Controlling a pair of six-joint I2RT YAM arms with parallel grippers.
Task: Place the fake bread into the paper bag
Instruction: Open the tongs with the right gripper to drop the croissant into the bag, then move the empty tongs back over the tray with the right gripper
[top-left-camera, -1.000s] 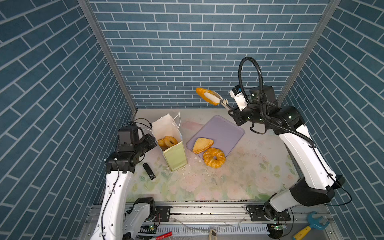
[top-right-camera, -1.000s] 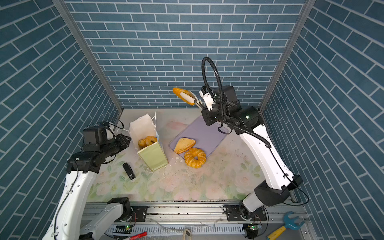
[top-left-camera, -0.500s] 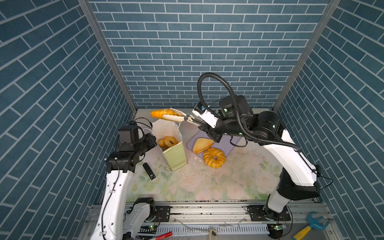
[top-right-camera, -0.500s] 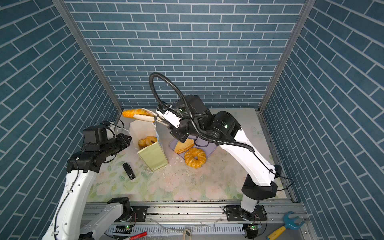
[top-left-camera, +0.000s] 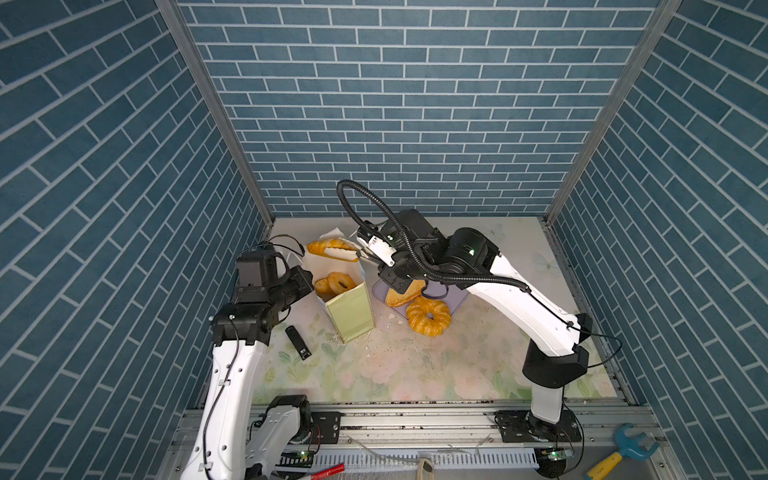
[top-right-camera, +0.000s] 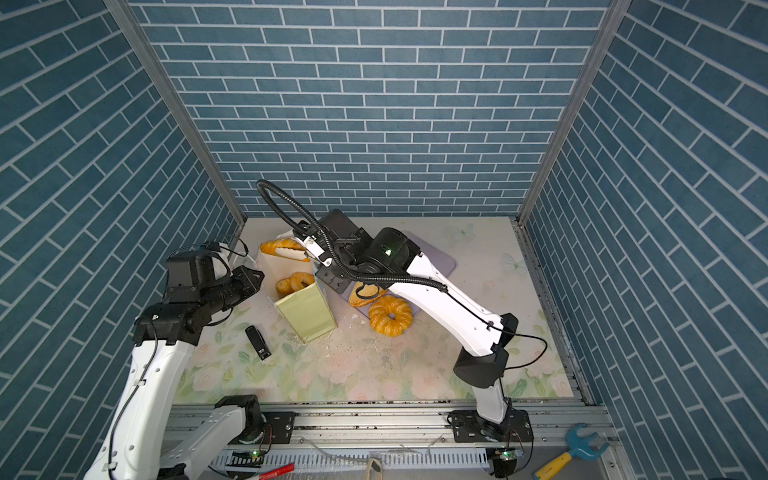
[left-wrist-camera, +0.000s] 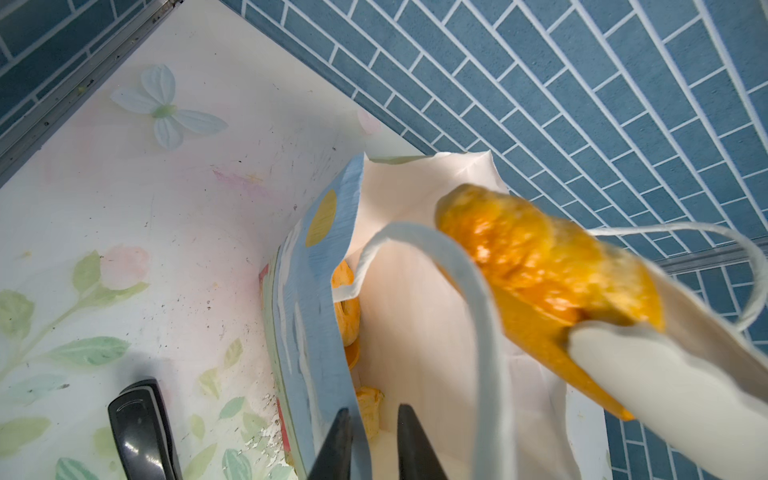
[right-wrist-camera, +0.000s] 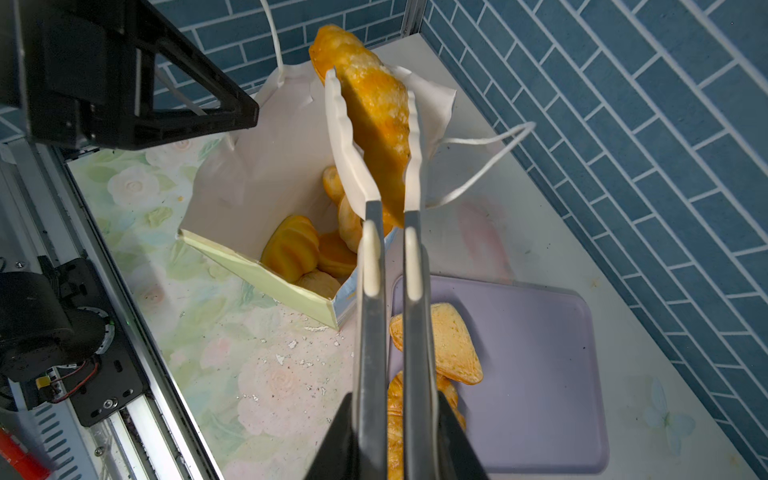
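The right gripper is clamped on the metal arms of a pair of tongs. Just under those arms a toast slice lies on the lavender tray, with the ring croissant at the tray's edge beside it. Farther out, the tongs' white tips pinch a long roll, held above the far side of the open mouth of the paper bag, which stands upright with several buns inside. Beyond the bag, the left gripper sits at its printed wall, jaws slightly apart; whether they pinch the paper cannot be told. A black stick lies on the table near that gripper.
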